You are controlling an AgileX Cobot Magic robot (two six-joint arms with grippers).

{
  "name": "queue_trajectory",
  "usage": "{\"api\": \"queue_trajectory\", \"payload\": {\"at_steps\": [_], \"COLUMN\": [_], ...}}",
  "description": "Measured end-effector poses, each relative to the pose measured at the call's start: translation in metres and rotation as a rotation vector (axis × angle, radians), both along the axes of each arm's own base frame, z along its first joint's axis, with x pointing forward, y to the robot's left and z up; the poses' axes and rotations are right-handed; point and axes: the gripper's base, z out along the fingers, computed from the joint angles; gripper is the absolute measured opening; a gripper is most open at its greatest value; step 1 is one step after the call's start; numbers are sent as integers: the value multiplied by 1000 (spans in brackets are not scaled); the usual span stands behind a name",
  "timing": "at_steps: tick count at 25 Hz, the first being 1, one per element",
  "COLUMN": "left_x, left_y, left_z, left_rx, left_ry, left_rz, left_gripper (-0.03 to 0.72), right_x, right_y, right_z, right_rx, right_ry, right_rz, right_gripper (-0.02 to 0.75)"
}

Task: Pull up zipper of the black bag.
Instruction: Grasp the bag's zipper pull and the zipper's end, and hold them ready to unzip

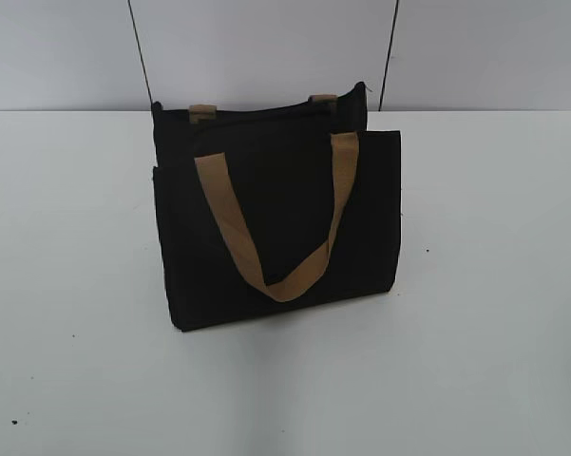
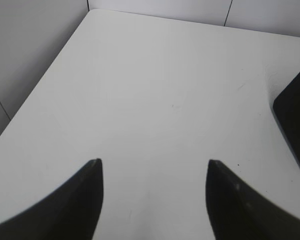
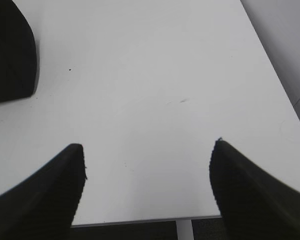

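The black bag (image 1: 275,223) stands upright in the middle of the white table (image 1: 66,285). One tan strap handle (image 1: 280,275) hangs down its front; the other hangs down its back, mostly out of sight. The zipper (image 1: 266,112) runs as a dark line along the top edge; its silver pull tab cannot be made out. A corner of the bag shows at the right of the left wrist view (image 2: 295,120) and at the upper left of the right wrist view (image 3: 10,50). My left gripper (image 2: 154,162) is open and empty over bare table. My right gripper (image 3: 149,145) is open and empty near the table's edge.
White table surface surrounds the bag on all sides. A grey panelled wall (image 1: 266,47) stands behind the table. The table's edge (image 3: 140,220) runs just below my right gripper, with dark floor beyond it.
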Motion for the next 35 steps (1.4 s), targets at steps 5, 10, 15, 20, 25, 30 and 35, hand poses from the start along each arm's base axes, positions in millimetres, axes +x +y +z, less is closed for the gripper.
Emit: {"api": "queue_trajectory", "payload": {"at_steps": [5, 10, 15, 20, 25, 30, 35], "left_x": [0, 0, 0, 16, 58, 118, 168], "left_y": [0, 0, 0, -4, -11, -22, -34], "left_z": [0, 0, 0, 22, 44, 30, -17], "left_rx": [0, 0, 0, 8, 22, 27, 6], "left_ry": [0, 0, 0, -104, -248, -329, -409], "left_rz": [0, 0, 0, -37, -83, -142, -217], "left_gripper": [498, 498, 488, 426, 359, 337, 335], "right_x": [0, 0, 0, 0, 0, 0, 0], "right_y": [0, 0, 0, 0, 0, 0, 0], "right_z": [0, 0, 0, 0, 0, 0, 0], "right_rx": [0, 0, 0, 0, 0, 0, 0], "right_ry": [0, 0, 0, 0, 0, 0, 0], "right_rz": [0, 0, 0, 0, 0, 0, 0], "right_gripper": [594, 594, 594, 594, 594, 594, 594]}}
